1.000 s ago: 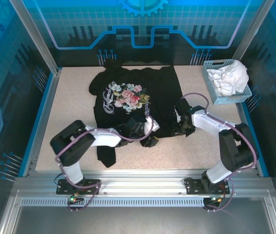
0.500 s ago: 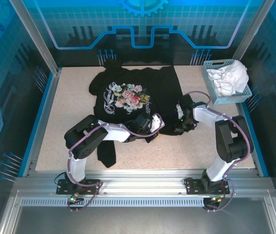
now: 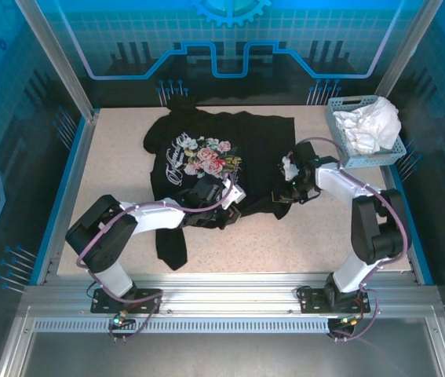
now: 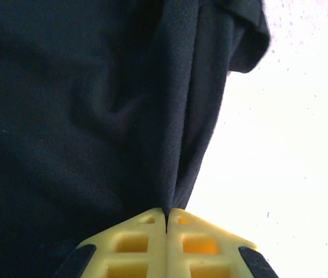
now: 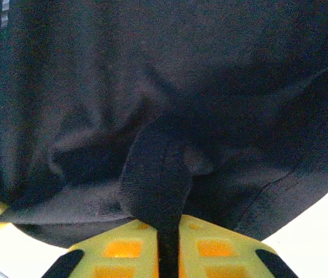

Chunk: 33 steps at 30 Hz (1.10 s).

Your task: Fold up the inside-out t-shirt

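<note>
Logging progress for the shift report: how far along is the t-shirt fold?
Done: the t-shirt lies spread on the table, graphic up. In hand: the left gripper and right gripper each pinch its near edge. To do: no fold is completed yet; one sleeve trails toward the arms.

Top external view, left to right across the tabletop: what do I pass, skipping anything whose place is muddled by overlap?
The inside-out t-shirt → right gripper at the shirt's right edge → blue basket, holding the white garment.
</note>
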### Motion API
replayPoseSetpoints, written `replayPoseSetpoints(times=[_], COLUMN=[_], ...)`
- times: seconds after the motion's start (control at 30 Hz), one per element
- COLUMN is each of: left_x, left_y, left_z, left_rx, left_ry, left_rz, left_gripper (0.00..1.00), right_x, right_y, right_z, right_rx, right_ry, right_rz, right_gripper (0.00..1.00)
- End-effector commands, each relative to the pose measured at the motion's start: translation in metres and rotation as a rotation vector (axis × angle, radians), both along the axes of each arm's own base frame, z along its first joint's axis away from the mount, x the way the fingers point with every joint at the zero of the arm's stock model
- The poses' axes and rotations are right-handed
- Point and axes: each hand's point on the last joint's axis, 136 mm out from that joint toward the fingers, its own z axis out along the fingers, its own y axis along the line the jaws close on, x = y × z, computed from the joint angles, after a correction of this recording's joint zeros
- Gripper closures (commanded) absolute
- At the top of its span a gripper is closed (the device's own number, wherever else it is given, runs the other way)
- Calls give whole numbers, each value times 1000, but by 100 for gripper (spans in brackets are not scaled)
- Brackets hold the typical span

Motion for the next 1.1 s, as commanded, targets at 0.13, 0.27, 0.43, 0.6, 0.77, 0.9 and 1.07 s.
replayPoseSetpoints(times=[0.13,0.27,0.43,0.6,0.77,0.9,1.07], left_x=[-15,-15,-15,-15,-15,-14,-14], left_y=[-2,-2,-2,-1,0,0,0], left_z=[-8,-11,-12,-9,-8,-8,-7], left_rx=[-2,1,-3,-7,-6,-7,-11], left_ry=[120,125,127,119,115,113,112], left_rz=[-17,-16,-13,-12,-4,-2,-1], left_gripper=[100,100,100,100,100,100,100], right_x=[-23,-42,-51,-45,-40,-44,-49], right_y=[-26,-16,-8,-3,3,0,-4], right_z=[9,8,-13,-28,-28,-27,-28], right_rx=[-253,-281,-282,-268,-238,-242,-255], right_ry=[-60,-78,-36,-25,-35,-28,-13], right_rz=[64,104,95,86,99,96,84], right_gripper=[63,53,47,53,76,79,72])
